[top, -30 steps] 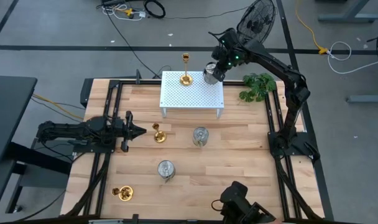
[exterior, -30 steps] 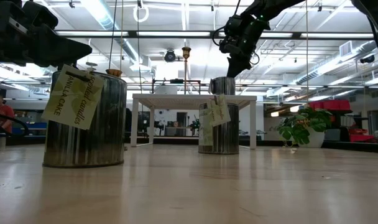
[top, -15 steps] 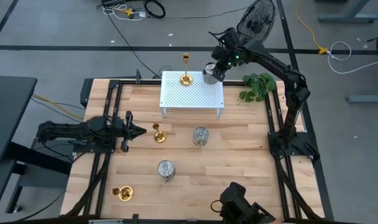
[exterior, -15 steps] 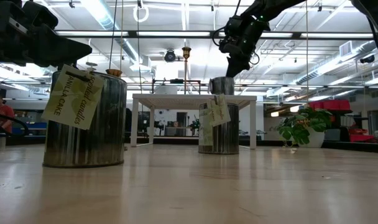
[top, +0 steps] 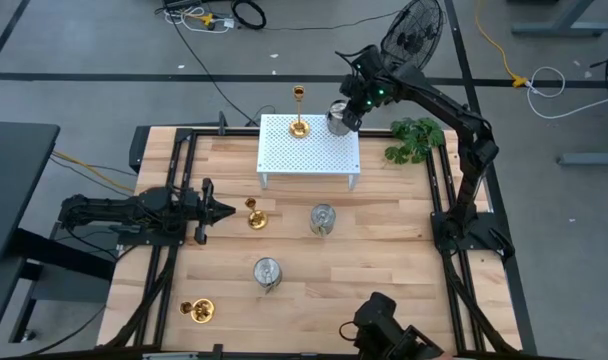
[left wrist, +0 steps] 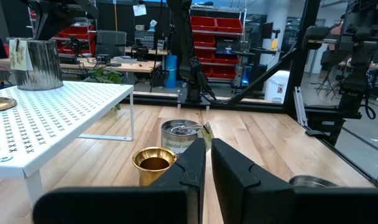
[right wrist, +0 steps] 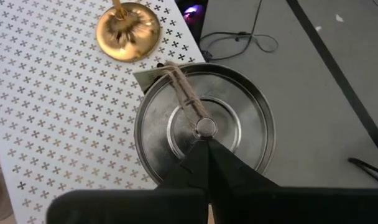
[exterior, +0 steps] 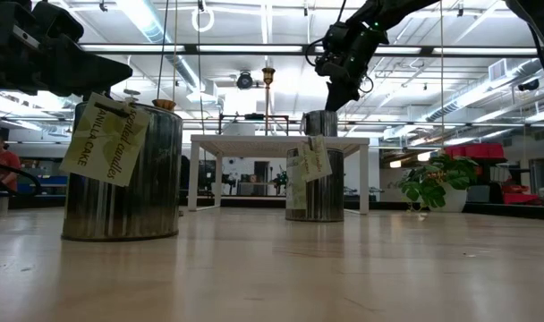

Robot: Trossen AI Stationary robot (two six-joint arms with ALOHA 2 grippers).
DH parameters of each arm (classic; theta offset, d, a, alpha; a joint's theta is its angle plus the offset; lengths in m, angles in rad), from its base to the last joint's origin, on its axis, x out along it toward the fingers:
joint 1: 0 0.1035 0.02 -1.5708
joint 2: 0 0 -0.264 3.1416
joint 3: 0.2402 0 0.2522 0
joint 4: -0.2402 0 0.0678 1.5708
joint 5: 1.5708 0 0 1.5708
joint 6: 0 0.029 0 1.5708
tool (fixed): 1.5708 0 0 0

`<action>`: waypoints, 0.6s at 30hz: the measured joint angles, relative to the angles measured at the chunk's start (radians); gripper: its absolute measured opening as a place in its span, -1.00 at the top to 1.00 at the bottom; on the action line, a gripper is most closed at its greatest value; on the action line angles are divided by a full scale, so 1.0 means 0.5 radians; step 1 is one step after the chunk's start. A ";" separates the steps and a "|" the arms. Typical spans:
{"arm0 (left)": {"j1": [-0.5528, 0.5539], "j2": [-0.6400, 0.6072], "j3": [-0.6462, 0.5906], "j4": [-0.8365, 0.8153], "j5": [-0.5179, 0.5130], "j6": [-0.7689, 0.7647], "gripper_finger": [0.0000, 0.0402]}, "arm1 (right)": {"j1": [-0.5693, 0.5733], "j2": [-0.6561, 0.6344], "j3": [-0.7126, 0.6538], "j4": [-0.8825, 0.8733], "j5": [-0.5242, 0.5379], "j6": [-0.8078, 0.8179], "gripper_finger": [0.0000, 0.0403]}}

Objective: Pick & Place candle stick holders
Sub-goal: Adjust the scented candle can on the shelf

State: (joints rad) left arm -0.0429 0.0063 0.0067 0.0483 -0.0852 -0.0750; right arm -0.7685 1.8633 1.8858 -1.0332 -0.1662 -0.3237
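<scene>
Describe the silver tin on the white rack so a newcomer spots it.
Find the white perforated rack at the table's far edge. The silver tin sits at its far corner nearest the green plant, under the right end effector. Unlike its gold neighbour, it is squat and silver.

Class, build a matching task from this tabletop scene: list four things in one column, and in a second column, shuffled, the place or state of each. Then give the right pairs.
Things
1. right gripper
2. left gripper
3. upright gold holder
4. green plant

Places or states
A. standing on the white rack
B. at the table's right far corner
C. shut on the knob of the silver tin at the rack's corner
D. shut, raised over the table's left side

Pairs: 1-C, 2-D, 3-A, 4-B
</scene>
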 joint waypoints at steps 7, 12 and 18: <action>-0.001 0.000 0.000 0.001 0.001 -0.001 0.84 | 0.007 0.000 0.000 0.006 0.002 0.000 1.00; 0.000 0.000 0.000 0.000 0.000 -0.001 0.84 | 0.008 0.000 0.000 0.056 0.003 0.000 1.00; 0.000 0.000 0.000 0.000 0.000 0.000 0.84 | 0.008 0.000 0.000 0.082 0.003 0.000 1.00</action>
State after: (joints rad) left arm -0.0431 0.0063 0.0065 0.0483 -0.0852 -0.0752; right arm -0.7647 1.8633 1.8858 -0.9925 -0.1646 -0.3237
